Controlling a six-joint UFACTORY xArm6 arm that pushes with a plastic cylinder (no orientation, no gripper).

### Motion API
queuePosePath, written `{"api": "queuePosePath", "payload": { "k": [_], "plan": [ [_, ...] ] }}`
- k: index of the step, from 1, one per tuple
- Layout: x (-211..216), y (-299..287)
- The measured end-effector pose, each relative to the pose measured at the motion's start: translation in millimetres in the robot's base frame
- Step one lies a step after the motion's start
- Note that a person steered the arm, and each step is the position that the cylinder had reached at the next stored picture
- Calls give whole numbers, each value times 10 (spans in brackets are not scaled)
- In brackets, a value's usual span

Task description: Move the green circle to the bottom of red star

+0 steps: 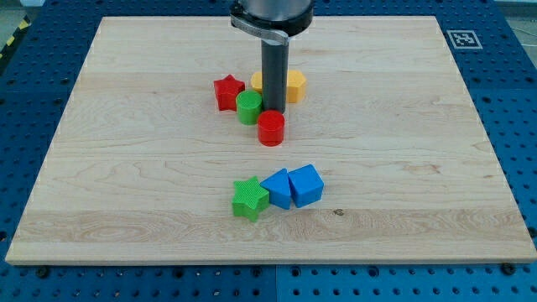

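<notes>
The green circle stands just right of and slightly below the red star, touching it. A red circle sits at the green circle's lower right. My dark rod comes down from the view's top; my tip is right beside the green circle's right side, just above the red circle. Whether it touches them I cannot tell.
A yellow block lies behind the rod, partly hidden. Lower down, a green star, a blue block and a blue cube lie in a row. The wooden board rests on a blue perforated table.
</notes>
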State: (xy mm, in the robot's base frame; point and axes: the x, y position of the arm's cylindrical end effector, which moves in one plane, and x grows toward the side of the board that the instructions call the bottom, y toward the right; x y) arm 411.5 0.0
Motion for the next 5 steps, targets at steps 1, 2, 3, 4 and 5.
{"api": "queuePosePath", "payload": {
  "k": [1,2,3,4,5],
  "plan": [
    [4,-52],
    [24,-193],
    [24,-263],
    [24,-287],
    [32,-387]
  ]
}}
